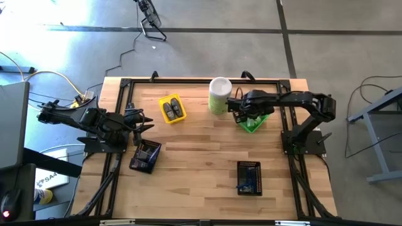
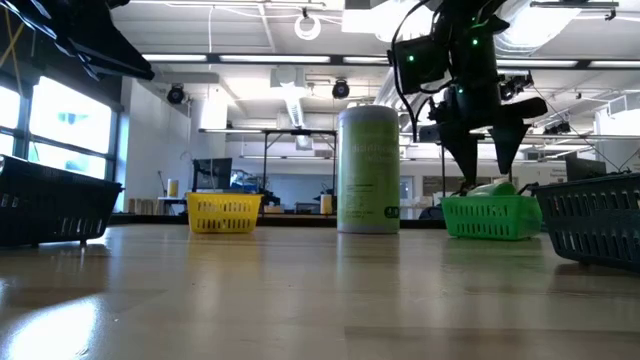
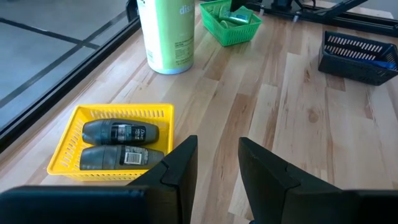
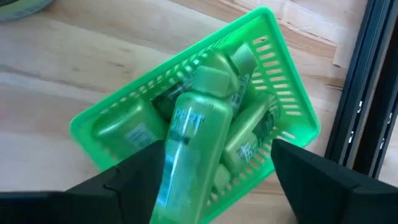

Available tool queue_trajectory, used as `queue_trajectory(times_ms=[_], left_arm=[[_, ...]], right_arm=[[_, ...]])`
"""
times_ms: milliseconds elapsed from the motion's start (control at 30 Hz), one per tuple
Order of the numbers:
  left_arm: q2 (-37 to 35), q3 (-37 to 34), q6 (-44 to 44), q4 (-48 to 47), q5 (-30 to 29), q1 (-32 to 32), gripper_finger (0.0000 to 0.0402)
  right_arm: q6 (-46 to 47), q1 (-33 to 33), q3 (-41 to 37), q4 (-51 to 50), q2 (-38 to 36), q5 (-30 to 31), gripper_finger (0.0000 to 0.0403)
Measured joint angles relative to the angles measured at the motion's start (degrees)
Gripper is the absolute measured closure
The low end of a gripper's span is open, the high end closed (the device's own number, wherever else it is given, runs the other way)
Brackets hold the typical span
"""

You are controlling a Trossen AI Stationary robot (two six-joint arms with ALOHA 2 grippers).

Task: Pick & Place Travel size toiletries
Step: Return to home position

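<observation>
Jaws on the right gape empty over green bottles, while left jaws part narrowly, empty.

In the high view the right arm hid most of the green bin. What lay in the left black bin and the right black bin was too small to tell. The right wrist view's edge cut off the topmost green bottle. The left wrist view cut off the canister at its top.
</observation>
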Motion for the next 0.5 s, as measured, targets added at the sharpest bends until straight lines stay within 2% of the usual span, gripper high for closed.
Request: queue_trajectory(times_ms=[133,300,500], left_arm=[[0.0,0.0,0.0,0.0,-0.1,0.0,0.0288],[0.0,0.0,0.0,0.0,-0.1,0.0,0.0288],[0.0,0.0,0.0,0.0,-0.1,0.0,0.0288]], right_arm=[[1.5,2.4,0.0,-0.3,-2.1,-0.1,0.0159],[4.1,7.0,0.0,0.4,-6.1,-0.1,0.0237],[4.4,13.9,0.0,8.0,-8.7,2.3,0.0328]])
